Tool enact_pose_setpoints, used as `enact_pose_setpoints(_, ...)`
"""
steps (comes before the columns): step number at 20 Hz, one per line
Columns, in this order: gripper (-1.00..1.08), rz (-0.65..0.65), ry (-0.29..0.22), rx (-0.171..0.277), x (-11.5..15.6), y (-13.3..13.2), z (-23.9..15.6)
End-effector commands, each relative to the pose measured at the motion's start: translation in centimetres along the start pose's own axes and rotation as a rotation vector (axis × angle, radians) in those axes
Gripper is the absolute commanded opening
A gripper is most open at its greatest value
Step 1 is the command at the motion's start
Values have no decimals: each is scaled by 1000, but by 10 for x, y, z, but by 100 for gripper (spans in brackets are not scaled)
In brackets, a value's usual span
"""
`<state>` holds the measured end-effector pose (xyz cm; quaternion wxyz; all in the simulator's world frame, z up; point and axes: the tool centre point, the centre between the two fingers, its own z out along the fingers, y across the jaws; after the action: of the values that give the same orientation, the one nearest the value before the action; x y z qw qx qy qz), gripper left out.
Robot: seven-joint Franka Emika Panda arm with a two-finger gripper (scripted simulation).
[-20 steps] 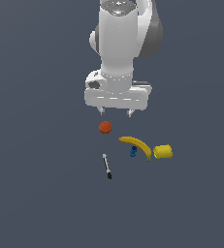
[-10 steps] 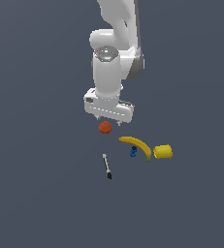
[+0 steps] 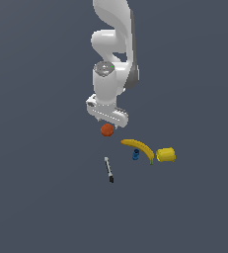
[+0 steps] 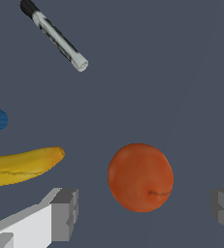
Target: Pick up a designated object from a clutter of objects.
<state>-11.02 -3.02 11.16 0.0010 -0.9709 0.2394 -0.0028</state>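
One arm hangs right over the orange-red ball point(image 4: 140, 177). Its gripper point(image 4: 145, 213) is spread wide, with the ball between the two fingers point(image 4: 64, 214), maybe a bit ahead of their tips. The ball is round, so no side is longer. One banana point(image 3: 138, 147), one yellow cylinder point(image 3: 166, 154), one pen point(image 3: 108, 169) and one tiny blue item point(image 3: 135, 154) lie apart from it.

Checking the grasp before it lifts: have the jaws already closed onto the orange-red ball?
No: in the wrist view the orange-red ball sits between the jaws with clear gaps on both sides, so the gripper is open.
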Motion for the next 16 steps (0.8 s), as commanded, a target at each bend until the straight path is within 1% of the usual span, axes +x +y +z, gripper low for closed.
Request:
enact_pose_setpoints(1, 100, 22, -2, -2, -6, 6, 8)
enact_pose_setpoints(6, 100, 41, -5, -3, -12, 11, 14)
enact_pose_setpoints(11, 100, 39, -5, -4, -12, 10, 16)
enact_pose_setpoints(16, 100, 40, -5, -4, -12, 11, 27)
